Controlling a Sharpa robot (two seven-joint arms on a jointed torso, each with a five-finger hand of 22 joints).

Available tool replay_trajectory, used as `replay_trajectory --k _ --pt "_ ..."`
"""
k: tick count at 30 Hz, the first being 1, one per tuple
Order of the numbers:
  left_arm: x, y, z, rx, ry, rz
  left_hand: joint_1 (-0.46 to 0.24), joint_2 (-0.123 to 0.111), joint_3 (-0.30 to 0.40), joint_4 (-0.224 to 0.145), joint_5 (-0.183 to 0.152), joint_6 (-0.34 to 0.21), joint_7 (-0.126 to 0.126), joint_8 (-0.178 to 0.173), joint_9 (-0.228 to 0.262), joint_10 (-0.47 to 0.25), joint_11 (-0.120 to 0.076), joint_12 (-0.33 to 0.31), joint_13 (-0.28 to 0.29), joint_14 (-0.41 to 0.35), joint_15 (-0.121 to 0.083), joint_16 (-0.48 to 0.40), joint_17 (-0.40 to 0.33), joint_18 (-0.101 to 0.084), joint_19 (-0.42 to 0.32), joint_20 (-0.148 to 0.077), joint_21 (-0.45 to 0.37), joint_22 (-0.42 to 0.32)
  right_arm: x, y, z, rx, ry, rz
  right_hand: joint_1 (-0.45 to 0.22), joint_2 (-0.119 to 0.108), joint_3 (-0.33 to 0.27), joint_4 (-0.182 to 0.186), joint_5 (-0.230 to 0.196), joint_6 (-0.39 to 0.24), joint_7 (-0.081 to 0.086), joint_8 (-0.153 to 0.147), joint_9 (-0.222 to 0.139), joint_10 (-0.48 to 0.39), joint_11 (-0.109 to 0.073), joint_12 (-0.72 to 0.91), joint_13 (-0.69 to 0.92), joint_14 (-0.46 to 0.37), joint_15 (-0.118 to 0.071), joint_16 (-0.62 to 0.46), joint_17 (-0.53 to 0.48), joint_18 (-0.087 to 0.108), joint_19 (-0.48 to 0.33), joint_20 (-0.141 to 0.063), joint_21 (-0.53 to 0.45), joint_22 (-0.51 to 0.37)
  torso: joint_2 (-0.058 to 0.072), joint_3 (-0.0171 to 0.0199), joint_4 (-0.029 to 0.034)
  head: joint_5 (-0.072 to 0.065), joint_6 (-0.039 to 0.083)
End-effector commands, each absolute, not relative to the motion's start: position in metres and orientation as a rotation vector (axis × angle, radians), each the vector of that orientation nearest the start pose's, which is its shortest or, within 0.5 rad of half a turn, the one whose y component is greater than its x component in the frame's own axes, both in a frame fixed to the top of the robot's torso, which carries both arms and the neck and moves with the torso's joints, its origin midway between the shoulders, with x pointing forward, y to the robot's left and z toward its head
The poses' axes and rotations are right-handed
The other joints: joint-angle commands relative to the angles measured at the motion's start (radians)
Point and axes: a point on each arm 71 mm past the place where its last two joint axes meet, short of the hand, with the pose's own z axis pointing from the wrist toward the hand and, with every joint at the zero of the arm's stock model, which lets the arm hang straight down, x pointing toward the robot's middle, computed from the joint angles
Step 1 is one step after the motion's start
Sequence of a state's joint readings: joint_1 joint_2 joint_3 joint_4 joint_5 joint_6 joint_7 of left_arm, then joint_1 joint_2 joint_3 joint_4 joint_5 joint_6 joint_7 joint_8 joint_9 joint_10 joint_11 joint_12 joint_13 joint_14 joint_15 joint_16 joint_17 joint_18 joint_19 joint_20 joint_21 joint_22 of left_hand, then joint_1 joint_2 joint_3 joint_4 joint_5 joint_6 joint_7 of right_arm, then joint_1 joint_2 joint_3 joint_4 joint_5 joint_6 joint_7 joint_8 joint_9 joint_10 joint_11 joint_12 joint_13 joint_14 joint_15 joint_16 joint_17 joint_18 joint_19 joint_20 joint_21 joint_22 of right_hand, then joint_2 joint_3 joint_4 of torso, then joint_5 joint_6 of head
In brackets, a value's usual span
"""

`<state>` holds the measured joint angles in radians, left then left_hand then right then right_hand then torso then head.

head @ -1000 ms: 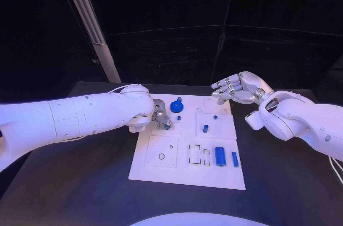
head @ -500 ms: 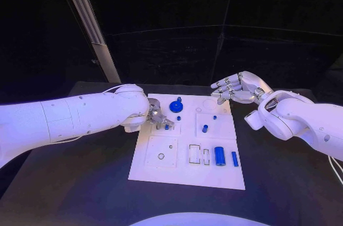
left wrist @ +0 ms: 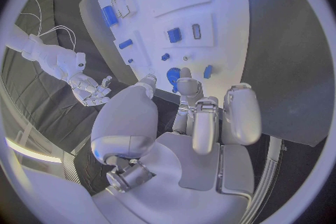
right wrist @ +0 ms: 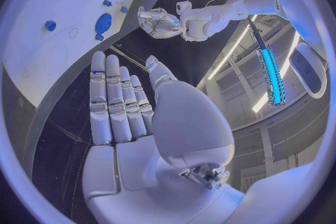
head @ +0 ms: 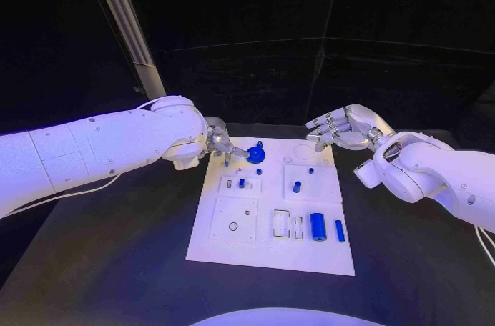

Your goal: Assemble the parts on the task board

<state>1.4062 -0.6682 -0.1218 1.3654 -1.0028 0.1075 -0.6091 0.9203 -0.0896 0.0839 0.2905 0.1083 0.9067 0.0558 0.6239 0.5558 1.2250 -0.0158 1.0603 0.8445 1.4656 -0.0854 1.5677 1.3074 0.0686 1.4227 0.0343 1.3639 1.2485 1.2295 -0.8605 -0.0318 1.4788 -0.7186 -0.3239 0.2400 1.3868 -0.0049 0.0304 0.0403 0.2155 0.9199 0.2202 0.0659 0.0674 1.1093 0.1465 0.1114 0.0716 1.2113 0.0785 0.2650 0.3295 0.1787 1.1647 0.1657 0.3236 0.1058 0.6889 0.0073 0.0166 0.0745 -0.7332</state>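
Your left hand hung over the task board's far edge, fingers apart and empty, beside the round blue part, likely its target. Your right hand waited off-board, partly open and empty.

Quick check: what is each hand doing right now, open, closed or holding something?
Left hand: holds nothing, fingers apart, near the round blue part.
Right hand: open, empty.

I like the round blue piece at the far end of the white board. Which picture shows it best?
The head view: the round blue piece shows clearly there, beside the left robot hand. The left wrist view hides part behind fingers; the right wrist view shows it small.
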Motion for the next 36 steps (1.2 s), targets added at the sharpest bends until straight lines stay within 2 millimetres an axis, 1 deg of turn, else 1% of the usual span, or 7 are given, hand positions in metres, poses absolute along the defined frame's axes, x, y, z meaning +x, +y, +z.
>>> replay_trajectory --k 1,5,11,18,26,29,36 --pt "0.537 0.188 -0.159 -0.194 2.267 -0.258 0.029 0.004 -0.017 -0.002 0.002 -0.015 0.005 -0.018 -0.016 -0.013 0.005 -0.013 -0.012 0.105 0.013 0.003 0.263 0.005 -0.011 0.003 -0.012 -0.008 0.499 -0.218 -0.161 0.388 1.582 1.194 -0.01 -0.001 -0.007 -0.002 0.005 -0.007 0.001 0.004 0.001 -0.006 0.001 0.004 -0.002 -0.008 -0.002 0.006 -0.001 0.002 0.002 0.007 -0.007 -0.002 0.0 0.0006 0.0014 0.001 -0.001" --pt "0.552 0.195 -0.158 -0.202 2.295 -0.201 0.072 0.016 -0.036 -0.003 0.003 -0.02 0.013 -0.038 -0.039 -0.026 0.012 -0.022 -0.027 0.105 0.02 0.003 0.263 0.008 -0.017 0.009 -0.022 -0.019 0.499 -0.217 -0.161 0.387 1.584 1.196 -0.01 -0.001 -0.006 -0.002 0.005 -0.007 0.001 0.004 0.001 -0.006 0.001 0.005 -0.002 -0.008 -0.002 0.007 -0.002 0.002 0.002 0.007 -0.007 -0.002 0.001 0.0011 -0.0005 0.005 0.004" --pt "0.57 0.198 -0.161 -0.179 2.302 -0.139 0.087 0.028 -0.047 -0.002 0.003 -0.018 0.016 -0.046 -0.051 -0.032 0.015 -0.026 -0.034 0.105 0.022 0.003 0.263 0.009 -0.019 0.012 -0.026 -0.023 0.5 -0.216 -0.161 0.386 1.585 1.198 -0.008 0.001 -0.005 -0.003 0.006 -0.008 0.001 0.005 0.001 -0.007 0.001 0.006 -0.002 -0.008 -0.002 0.008 -0.002 0.003 0.002 0.007 -0.008 -0.002 0.001 0.0005 -0.0026 0.012 0.013" --pt "0.582 0.197 -0.171 -0.144 2.301 -0.089 0.113 0.043 -0.058 -0.005 0.004 -0.01 0.016 -0.052 -0.065 -0.034 0.016 -0.024 -0.036 0.105 0.024 0.003 0.263 0.009 -0.018 0.014 -0.025 -0.02 0.5 -0.215 -0.161 0.384 1.585 1.201 -0.006 0.001 -0.005 -0.004 0.006 -0.008 0.0 0.005 0.001 -0.008 0.001 0.007 -0.002 -0.008 -0.003 0.008 -0.003 0.003 0.003 0.007 -0.008 -0.003 0.002 0.0007 -0.0025 0.014 0.012" --pt "0.587 0.195 -0.186 -0.117 2.305 -0.06 0.135 0.055 -0.06 -0.006 0.005 0.002 0.014 -0.05 -0.072 -0.031 0.014 -0.017 -0.03 0.105 0.023 0.003 0.263 0.008 -0.015 0.014 -0.023 -0.014 0.5 -0.213 -0.161 0.382 1.585 1.204 -0.005 0.002 -0.004 -0.005 0.007 -0.008 0.0 0.005 0.001 -0.008 0.001 0.007 -0.002 -0.009 -0.003 0.008 -0.003 0.003 0.003 0.007 -0.009 -0.003 0.001 0.0002 -0.0014 0.014 0.009" --pt "0.587 0.193 -0.188 -0.11 2.307 -0.064 0.136 0.056 -0.06 -0.006 0.005 0.003 0.013 -0.05 -0.072 -0.029 0.014 -0.016 -0.028 0.105 0.023 0.003 0.263 0.008 -0.014 0.014 -0.022 -0.013 0.5 -0.213 -0.161 0.382 1.585 1.204 -0.005 0.002 -0.004 -0.005 0.007 -0.008 0.0 0.005 0.001 -0.008 0.001 0.007 -0.002 -0.009 -0.003 0.008 -0.003 0.003 0.003 0.007 -0.009 -0.003 0.0 0.0019 -0.0011 0.015 0.006" --pt "0.586 0.188 -0.19 -0.093 2.309 -0.087 0.139 0.06 -0.062 -0.004 0.005 0.009 0.012 -0.048 -0.074 -0.027 0.013 -0.013 -0.025 0.105 0.022 0.003 0.263 0.007 -0.013 0.014 -0.02 -0.01 0.5 -0.212 -0.161 0.381 1.585 1.206 -0.003 0.002 -0.003 -0.006 0.007 -0.008 0.0 0.005 0.001 -0.008 0.001 0.008 -0.003 -0.009 -0.003 0.009 -0.004 0.003 0.003 0.006 -0.009 -0.003 0.0 0.001 -0.0011 0.015 0.007"
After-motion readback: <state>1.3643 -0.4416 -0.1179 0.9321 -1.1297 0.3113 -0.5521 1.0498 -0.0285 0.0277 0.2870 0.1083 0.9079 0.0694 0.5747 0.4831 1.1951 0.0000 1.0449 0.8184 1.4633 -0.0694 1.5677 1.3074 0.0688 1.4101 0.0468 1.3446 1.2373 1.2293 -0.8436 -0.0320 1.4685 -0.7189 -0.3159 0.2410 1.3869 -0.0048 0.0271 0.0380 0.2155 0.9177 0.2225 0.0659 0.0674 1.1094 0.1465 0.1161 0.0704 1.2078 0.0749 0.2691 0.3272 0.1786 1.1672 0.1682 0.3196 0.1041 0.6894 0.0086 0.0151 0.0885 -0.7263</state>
